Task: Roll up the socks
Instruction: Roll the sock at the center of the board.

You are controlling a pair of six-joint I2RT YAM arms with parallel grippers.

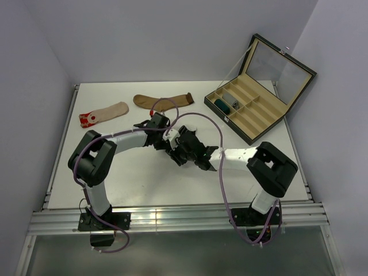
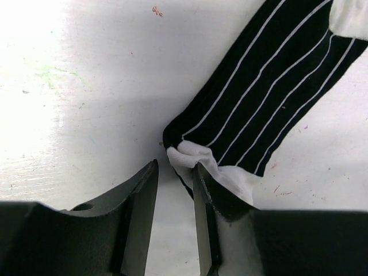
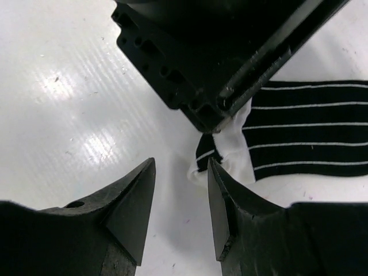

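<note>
A black sock with white stripes (image 2: 270, 86) lies flat on the white table, its white end (image 2: 198, 160) bunched up at my left gripper's tips. My left gripper (image 2: 175, 167) is open by a narrow gap. Its right finger (image 2: 202, 184) rests against the white end, and part of the sock shows in the gap. The same sock (image 3: 310, 132) appears in the right wrist view. My right gripper (image 3: 181, 162) stands open just short of its white end (image 3: 233, 152), nothing between the fingers. From above, both grippers (image 1: 170, 140) (image 1: 183, 150) meet mid-table and hide this sock.
A beige red-toed sock (image 1: 103, 113) and a brown sock (image 1: 164, 100) lie flat at the back of the table. An open compartment box (image 1: 253, 109) at the back right holds a rolled teal sock (image 1: 220, 104) and a rolled grey one (image 1: 230, 100).
</note>
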